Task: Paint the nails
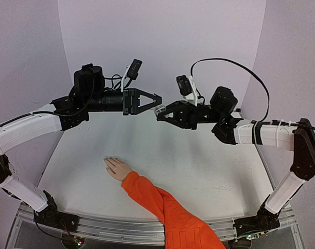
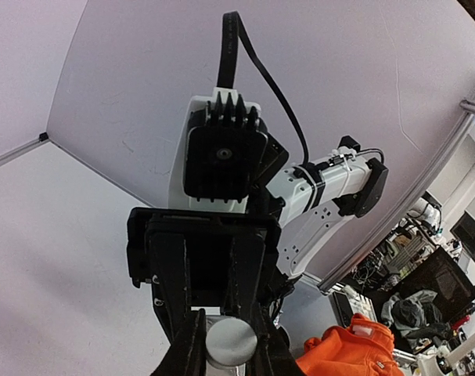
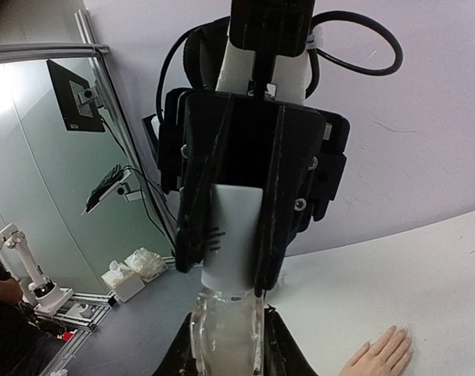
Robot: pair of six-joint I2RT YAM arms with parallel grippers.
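Note:
The pale hand (image 1: 117,167) lies flat on the white table (image 1: 209,166), ending an orange sleeve (image 1: 167,212); its nails are too small to make out. The hand's fingers (image 3: 378,354) also show at the right wrist view's lower edge. High above the table's far side the two grippers meet tip to tip. My right gripper (image 1: 158,117) (image 3: 225,345) is shut on the clear glass body of a small bottle (image 3: 224,333). My left gripper (image 1: 158,98) (image 2: 229,348) is shut on that bottle's white cap (image 2: 231,341) (image 3: 233,235).
Purple-white walls close the table's back and sides. The sleeve (image 2: 347,348) crosses the near table edge between the arm bases. Beyond the table are a cluttered bench (image 2: 409,258) and tissue boxes (image 3: 131,274).

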